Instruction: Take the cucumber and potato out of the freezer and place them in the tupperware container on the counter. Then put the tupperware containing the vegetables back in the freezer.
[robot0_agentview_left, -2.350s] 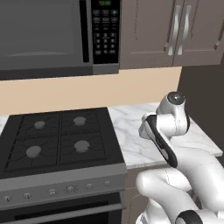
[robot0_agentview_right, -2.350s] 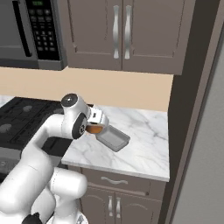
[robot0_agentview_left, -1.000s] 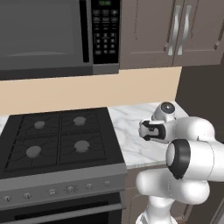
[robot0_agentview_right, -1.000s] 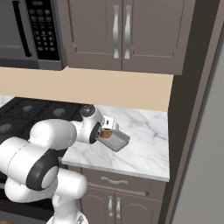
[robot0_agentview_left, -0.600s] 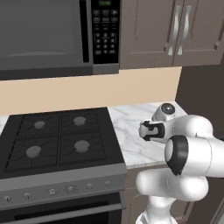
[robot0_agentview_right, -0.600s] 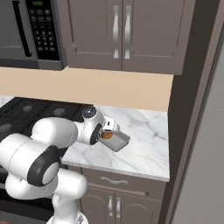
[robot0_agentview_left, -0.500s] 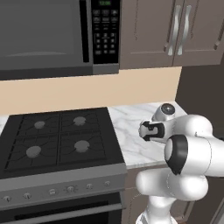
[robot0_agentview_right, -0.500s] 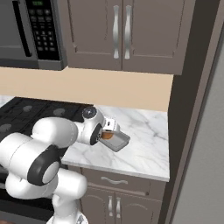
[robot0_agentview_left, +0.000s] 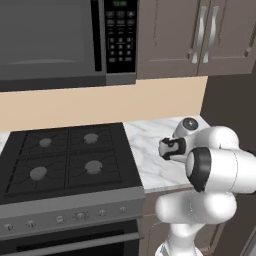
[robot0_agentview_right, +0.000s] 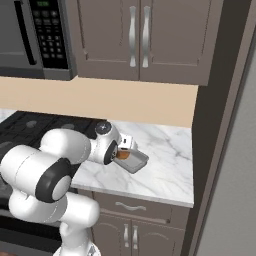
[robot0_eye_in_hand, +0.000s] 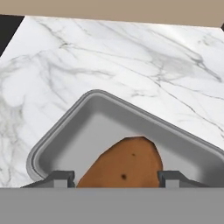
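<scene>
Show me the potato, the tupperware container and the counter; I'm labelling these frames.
potato (robot0_eye_in_hand: 124, 165), hand view, its brown top.
tupperware container (robot0_eye_in_hand: 70, 127), hand view, its rim.
counter (robot0_agentview_right: 170, 170), right base view, bare marble.

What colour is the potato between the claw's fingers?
Orange-brown with small dark specks; the potato shows best in the hand view, over the grey tupperware container.

The potato (robot0_eye_in_hand: 123, 164), an orange-brown rounded lump with a few dark specks, is seen over the grey tray (robot0_eye_in_hand: 65, 131), its lower edge hidden behind the grey gripper body; whether it rests on the tray floor cannot be told; the tray, shallow with a raised rim and rounded corners, is set askew on the white veined counter (robot0_eye_in_hand: 131, 57); in the right base view the tray (robot0_agentview_right: 136, 162) lies near the counter's (robot0_agentview_right: 165, 165) middle.
</scene>
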